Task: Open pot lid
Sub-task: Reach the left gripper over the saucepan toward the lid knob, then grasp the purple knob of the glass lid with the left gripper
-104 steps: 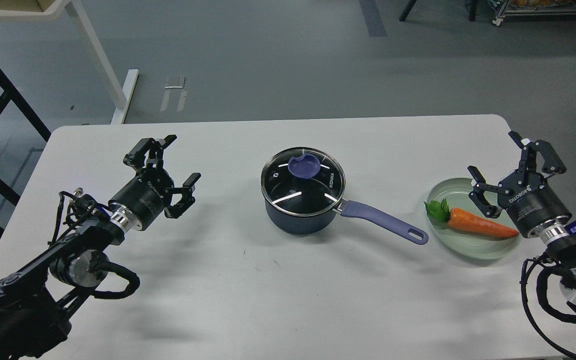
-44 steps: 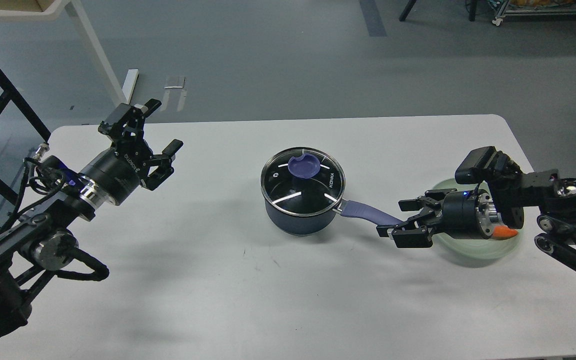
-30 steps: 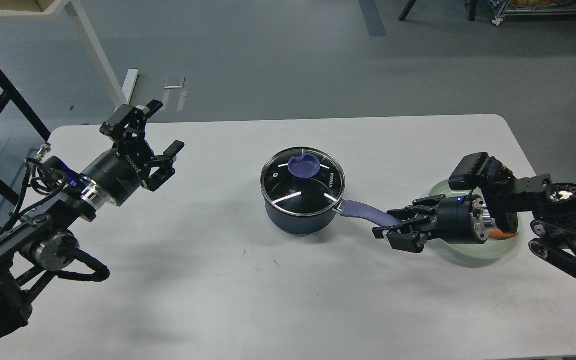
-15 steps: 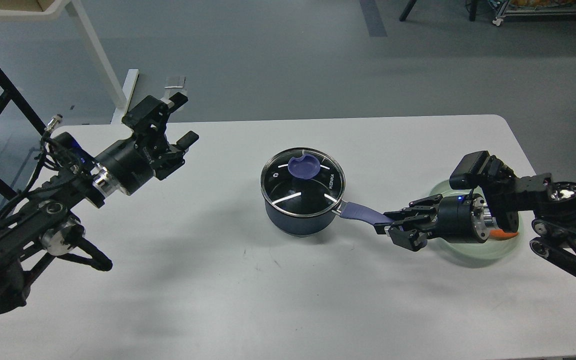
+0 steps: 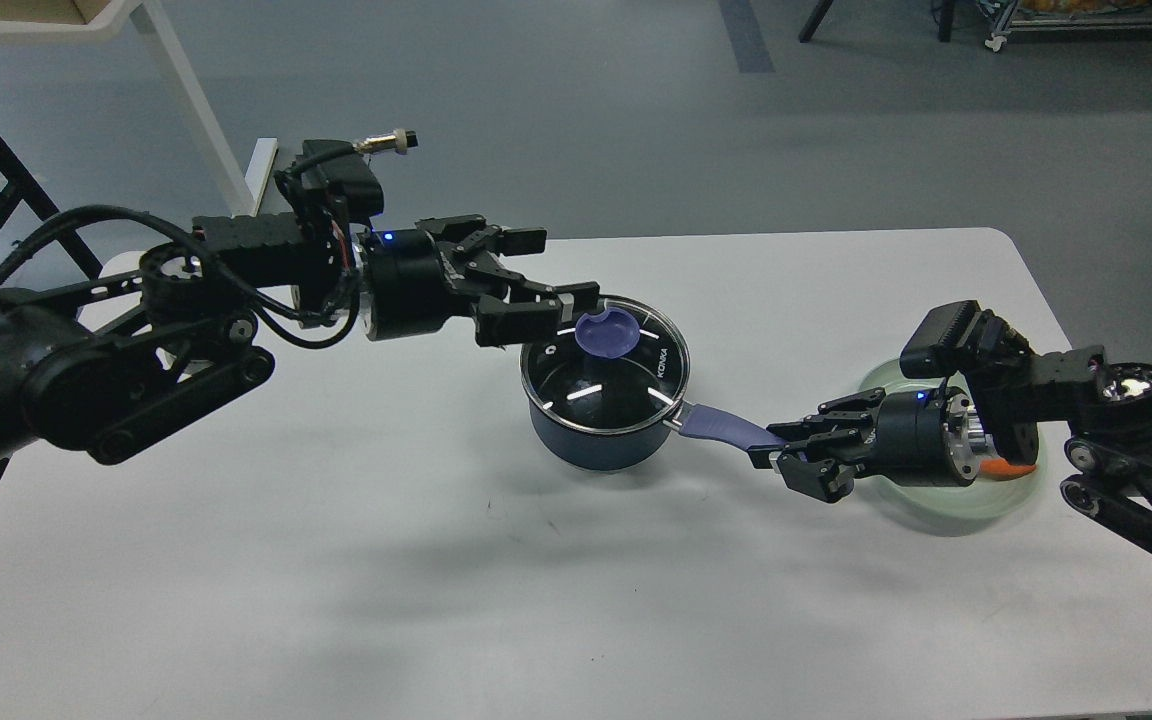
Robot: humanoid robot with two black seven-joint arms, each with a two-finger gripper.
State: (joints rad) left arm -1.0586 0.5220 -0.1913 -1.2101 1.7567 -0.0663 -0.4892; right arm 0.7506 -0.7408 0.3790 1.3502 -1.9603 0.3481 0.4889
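A dark blue pot (image 5: 596, 435) stands mid-table with a glass lid (image 5: 576, 375) on it. The lid has a purple knob (image 5: 607, 331). The pot's purple handle (image 5: 726, 426) points right. My left gripper (image 5: 563, 272) is open and hovers at the lid's far left edge, just left of the knob, without touching it. My right gripper (image 5: 788, 452) is shut on the outer end of the handle, which it hides.
A pale green plate (image 5: 936, 512) lies at the right, mostly behind my right arm. An orange carrot tip (image 5: 1012, 468) shows on it. A white table leg (image 5: 191, 110) stands on the floor beyond the table's far left corner.
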